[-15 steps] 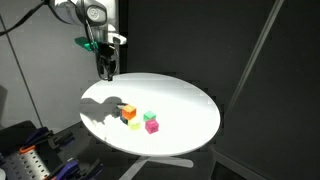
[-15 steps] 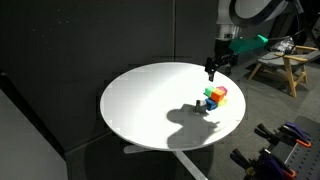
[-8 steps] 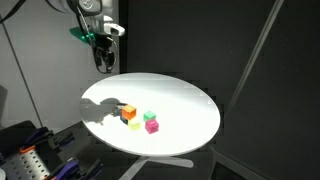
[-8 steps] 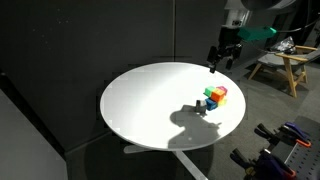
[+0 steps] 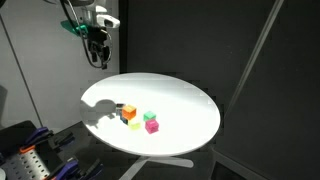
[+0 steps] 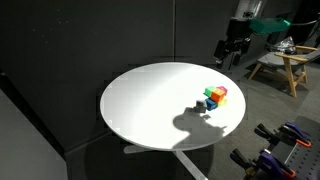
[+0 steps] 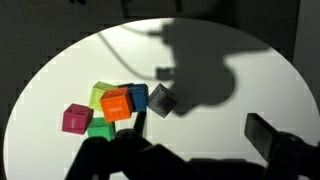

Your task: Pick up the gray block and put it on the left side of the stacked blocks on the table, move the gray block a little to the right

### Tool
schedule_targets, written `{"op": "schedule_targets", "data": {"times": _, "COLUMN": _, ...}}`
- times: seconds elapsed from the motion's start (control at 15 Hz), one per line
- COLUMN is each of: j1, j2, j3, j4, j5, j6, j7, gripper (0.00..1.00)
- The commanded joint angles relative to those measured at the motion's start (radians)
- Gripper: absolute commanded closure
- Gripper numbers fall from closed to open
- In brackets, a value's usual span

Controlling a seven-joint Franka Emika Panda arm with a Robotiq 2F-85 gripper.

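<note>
Gray and dull, the gray block (image 7: 160, 101) is sitting on the table (image 7: 210, 125). It is a small cube, the same size as the bright ones. It is looking quite dark because the arm's shadow (image 7: 205, 60) is falling close by it.

In the wrist view, going from left to right, the stacked blocks (image 7: 117, 106) are coming first. Pink, green, yellow-green, orange and a bit of blue are all huddling together. The gray block is sitting just beside them on their right side, and it is turned a little crooked. Past it, a wide stretch of smooth white top is running out to the round edge. More white top is showing behind the blocks too.

The arm (image 5: 80, 15) is reaching in from high up. In both exterior views the gripper (image 5: 97, 57) is hanging well above the table near its rim, pointing down and staying well apart from the cubes. Its jaws are standing wide apart, and they are holding nothing.
</note>
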Motion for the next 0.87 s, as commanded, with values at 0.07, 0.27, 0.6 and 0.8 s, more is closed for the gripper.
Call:
{"op": "schedule_targets", "data": {"times": 0.07, "j1": -0.022, "j2": -0.016, "j3": 0.023, "j4": -0.003, "j5": -0.003, "j6": -0.027, "j7": -0.004, "gripper": 0.00}}
{"op": "schedule_targets", "data": {"times": 0.27, "j1": -0.022, "j2": -0.014, "j3": 0.026, "j4": -0.004, "j5": -0.005, "j6": -0.032, "j7": -0.003, "gripper": 0.00}}
{"op": "schedule_targets", "data": {"times": 0.6, "j1": -0.022, "j2": -0.011, "j3": 0.026, "j4": -0.004, "j5": -0.005, "j6": -0.032, "j7": -0.003, "gripper": 0.00}}
{"op": "schedule_targets", "data": {"times": 0.8, "j1": -0.022, "j2": -0.011, "j3": 0.026, "j4": -0.004, "j5": -0.005, "j6": -0.032, "j7": -0.003, "gripper": 0.00}}
